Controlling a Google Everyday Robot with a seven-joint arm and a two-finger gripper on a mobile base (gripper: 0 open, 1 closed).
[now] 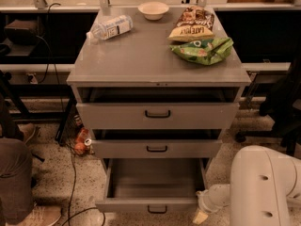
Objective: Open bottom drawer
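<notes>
The bottom drawer [123,205] of the grey metal cabinet [141,60] stands pulled out, and its deep grey tray is bare inside. Its small black loop handle [157,209] sits on the plain grey front, low in the view. My gripper [201,213] is at the drawer's front right corner, just right of the front panel and close to the floor. My white arm [263,187] fills the bottom right. The middle drawer [156,149] and the top drawer [157,114] each stand out a little.
On the cabinet top lie a plastic bottle [109,27], a white bowl [153,9], a chip bag [192,25] and a green bag [203,50]. A person's leg [14,178] is at the left. Cables [70,192] and small orange objects [81,142] lie on the floor.
</notes>
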